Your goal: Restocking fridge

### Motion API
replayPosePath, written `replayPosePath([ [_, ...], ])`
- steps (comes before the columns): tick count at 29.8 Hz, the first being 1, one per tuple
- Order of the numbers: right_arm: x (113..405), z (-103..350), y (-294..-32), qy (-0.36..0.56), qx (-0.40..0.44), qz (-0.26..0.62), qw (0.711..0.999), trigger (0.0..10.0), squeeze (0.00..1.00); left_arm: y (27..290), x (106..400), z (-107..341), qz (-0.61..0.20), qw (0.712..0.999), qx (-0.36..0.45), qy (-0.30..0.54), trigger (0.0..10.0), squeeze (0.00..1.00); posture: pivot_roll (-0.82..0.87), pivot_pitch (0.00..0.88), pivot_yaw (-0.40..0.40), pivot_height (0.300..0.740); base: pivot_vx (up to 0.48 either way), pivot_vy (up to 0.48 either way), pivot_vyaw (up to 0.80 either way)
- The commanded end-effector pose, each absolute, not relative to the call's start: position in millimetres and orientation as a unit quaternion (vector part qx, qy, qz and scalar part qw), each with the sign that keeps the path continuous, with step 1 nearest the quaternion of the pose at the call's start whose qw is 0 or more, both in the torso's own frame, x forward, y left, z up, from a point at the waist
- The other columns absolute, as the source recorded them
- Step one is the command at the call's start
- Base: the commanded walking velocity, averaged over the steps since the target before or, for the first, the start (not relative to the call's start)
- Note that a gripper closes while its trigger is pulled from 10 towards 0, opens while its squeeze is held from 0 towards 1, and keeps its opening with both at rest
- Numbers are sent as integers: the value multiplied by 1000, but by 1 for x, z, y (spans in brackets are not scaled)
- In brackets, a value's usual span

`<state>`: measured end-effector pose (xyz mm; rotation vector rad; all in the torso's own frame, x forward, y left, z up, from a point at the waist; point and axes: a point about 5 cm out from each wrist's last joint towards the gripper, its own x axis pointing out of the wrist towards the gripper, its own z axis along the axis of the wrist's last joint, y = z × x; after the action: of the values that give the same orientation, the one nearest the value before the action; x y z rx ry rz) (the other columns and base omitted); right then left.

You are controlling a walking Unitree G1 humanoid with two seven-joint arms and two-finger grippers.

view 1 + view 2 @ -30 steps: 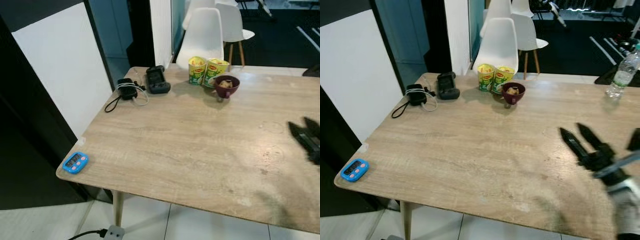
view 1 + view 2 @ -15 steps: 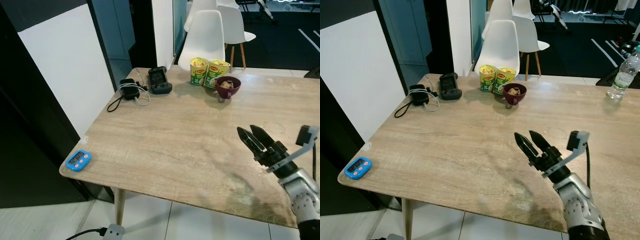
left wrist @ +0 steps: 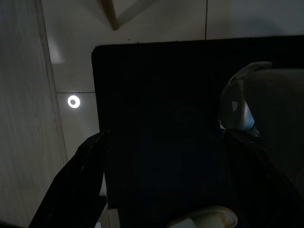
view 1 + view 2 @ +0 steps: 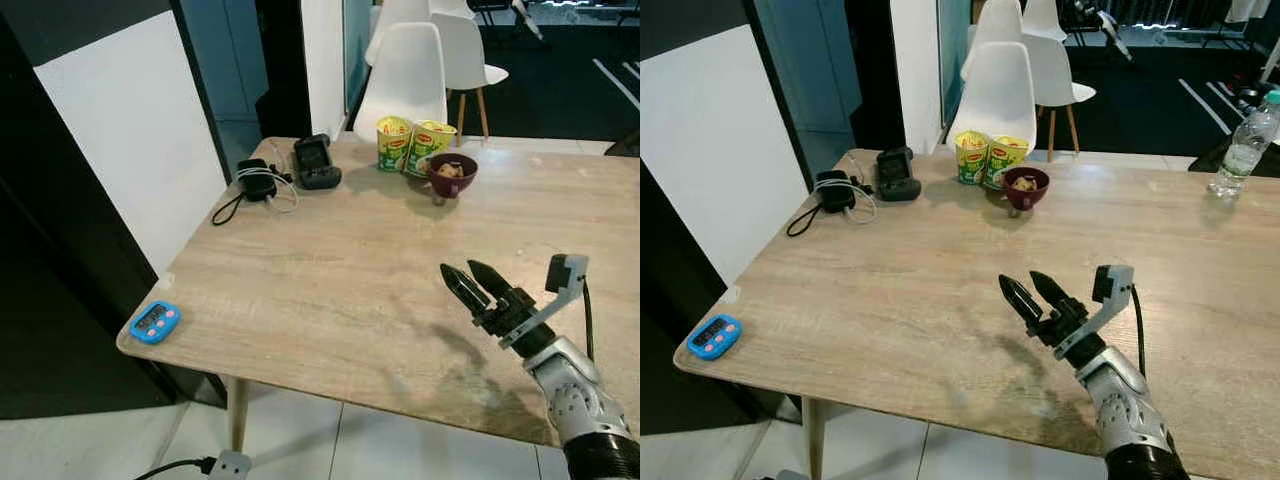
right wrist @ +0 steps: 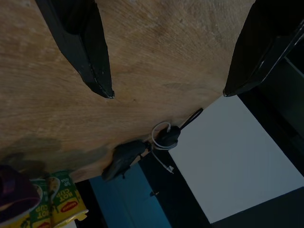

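— Fingers point(image 5: 88, 50) of the right gripper point(image 4: 1032, 291) — how did they stand?

— Spread apart, with nothing between them. The gripper hung just above the wooden table point(image 4: 890, 300), over its near right part, tips pointing toward the far left corner.

— And the food to be put away?

— Two yellow-green noodle cups point(image 4: 988, 158) stood side by side at the far edge of the table, with a dark red bowl point(image 4: 1025, 186) holding some food touching or just in front of them. All three were well apart from the gripper, farther back and slightly to its left. A clear water bottle point(image 4: 1247, 146) stood at the far right edge, also well away from it.

— Anything else on the table?

— A black handheld device point(image 4: 316, 161) and a black charger with a white cable point(image 4: 257, 185) lay near the far left corner. A small blue timer point(image 4: 153, 322) sat at the near left corner. White chairs point(image 4: 408, 72) stood behind the table.

— What about the left gripper point(image 3: 166, 185)?

— It hung low beside the table, over a dark mat and white floor tiles, with a table leg in sight. Its fingers stood wide apart.
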<state>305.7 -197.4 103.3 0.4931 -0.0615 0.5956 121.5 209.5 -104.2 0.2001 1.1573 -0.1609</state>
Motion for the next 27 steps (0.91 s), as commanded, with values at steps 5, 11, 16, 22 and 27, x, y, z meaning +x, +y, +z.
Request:
replayPosePath([
  [5, 308, 103, -195, -30, 231, 292, 928, 10000, 0, 211, 123, -103, -80, 829, 99, 545, 10000, 0, 50, 0, 22, 740, 284, 0, 0],
  [11, 310, 102, -193, -23, 222, 297, 928, 10000, 0, 211, 123, -103, -81, 829, 99, 545, 10000, 0, 50, 0, 20, 740, 292, 0, 0],
  [16, 311, 104, -190, -26, 221, 302, 927, 10000, 0, 210, 122, -104, -82, 829, 96, 545, 10000, 0, 50, 0, 19, 740, 292, 0, 0],
  [22, 311, 105, -190, -27, 217, 304, 927, 10000, 0, 209, 122, -104, -84, 829, 96, 544, 10000, 0, 44, 0, 19, 740, 286, 0, 0],
  [27, 311, 106, -192, -30, 216, 304, 927, 10000, 0, 207, 125, -103, -81, 835, 87, 538, 10000, 0, 42, 0, 17, 740, 0, 0, 0],
])
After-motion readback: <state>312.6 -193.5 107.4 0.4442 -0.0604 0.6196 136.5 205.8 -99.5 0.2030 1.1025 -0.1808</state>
